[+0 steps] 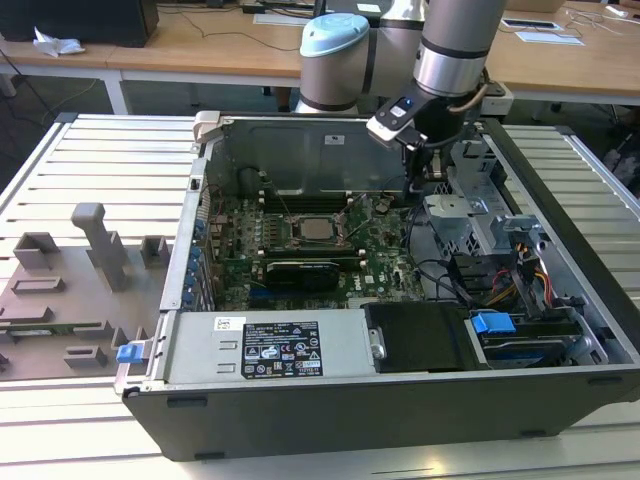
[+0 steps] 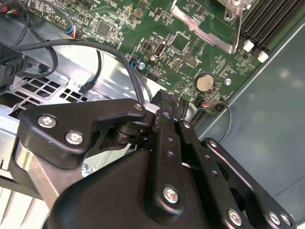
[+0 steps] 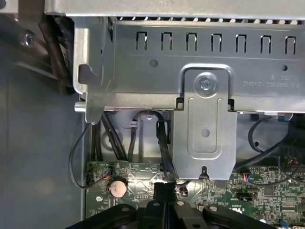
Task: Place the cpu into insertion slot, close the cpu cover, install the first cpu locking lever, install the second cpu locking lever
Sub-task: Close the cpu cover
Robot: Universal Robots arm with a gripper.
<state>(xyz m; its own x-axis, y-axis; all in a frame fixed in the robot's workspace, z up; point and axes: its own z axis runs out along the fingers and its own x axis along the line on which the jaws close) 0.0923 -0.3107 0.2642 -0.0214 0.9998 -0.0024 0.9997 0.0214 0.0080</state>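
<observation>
In the exterior view the tips of my pincer (image 1: 424, 178) are hard to make out; both wrist views show it closed and empty. The cpu (image 1: 318, 229) lies mid-frame, well apart from it toward the exterior view's left.

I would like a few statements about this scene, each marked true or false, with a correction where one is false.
1. The gripper hangs straight above the cpu. False: it is off to the exterior view's right of the cpu, over a silvery metal bracket.
2. A round coin battery sits on the green motherboard. True.
3. The gripper holds the cpu. False: the cpu lies on the motherboard, apart from the gripper.
4. The computer case lies open, so its inside shows. True.
</observation>
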